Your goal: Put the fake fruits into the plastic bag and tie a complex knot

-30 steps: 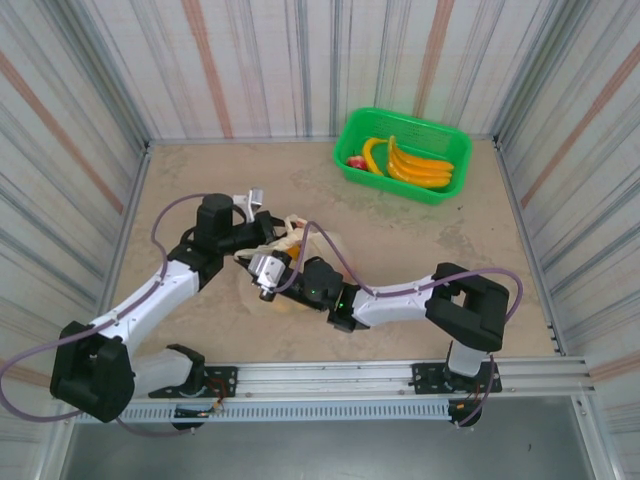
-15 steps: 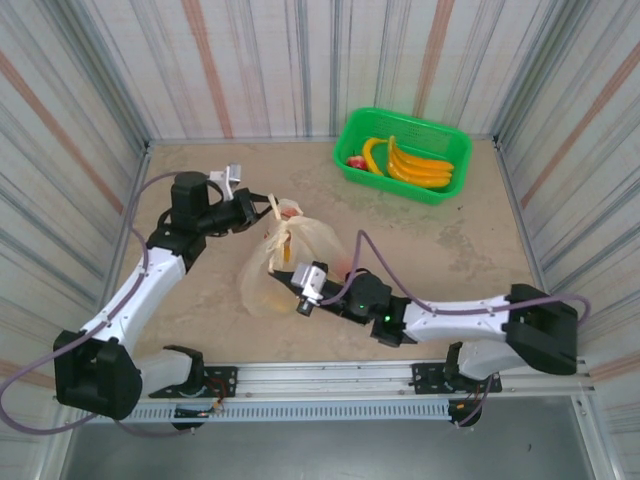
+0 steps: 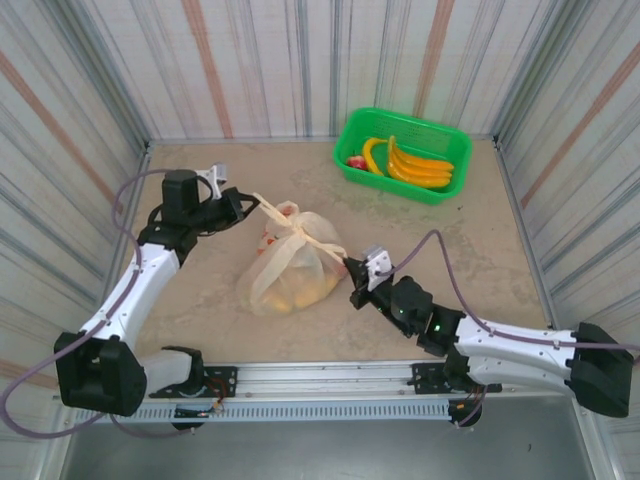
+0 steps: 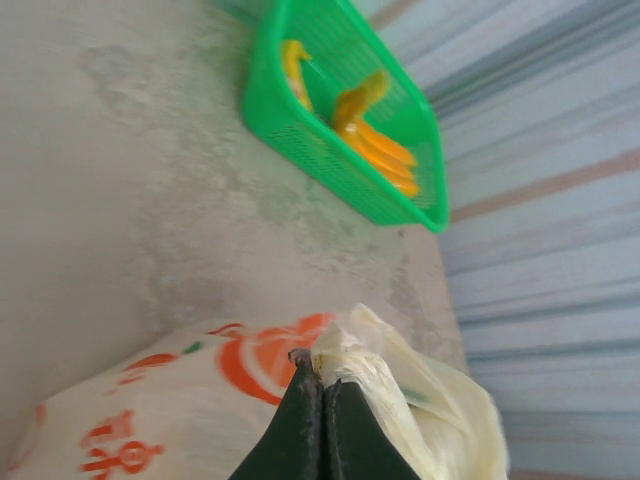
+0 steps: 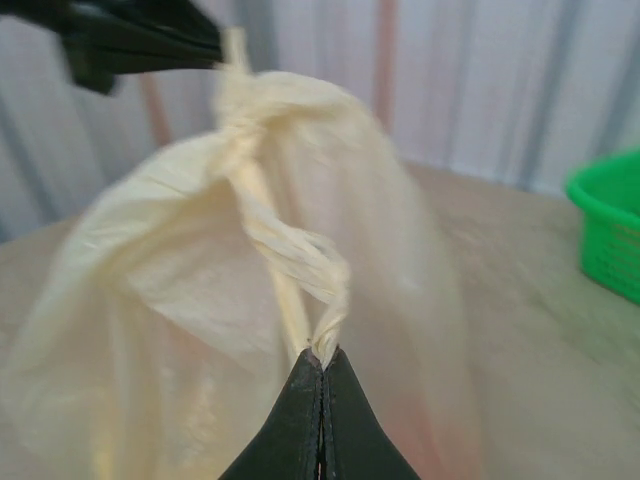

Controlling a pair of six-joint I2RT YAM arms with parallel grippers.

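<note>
- My left hand (image 3: 246,205) is pinched together on one handle strip (image 3: 265,205) of the plastic bag (image 3: 285,270). The strip runs taut from the fingertips down to the knot (image 3: 293,231).
- My right hand (image 5: 322,362) is also clamped shut, its fingertips gripping the twisted end of the other strip (image 5: 300,255), which stretches out the opposite way.
- The bag sits on the surface (image 3: 450,250) between the two arms, its bunched neck pointing up and away from me.
- Through the thin plastic I can make out orange fake fruits (image 3: 297,293) low in the bag.
- The green basket (image 3: 440,135) is in the far right corner, well apart from the bag. It holds yellow bananas (image 3: 415,165) and a small red fruit (image 3: 355,161).
</note>
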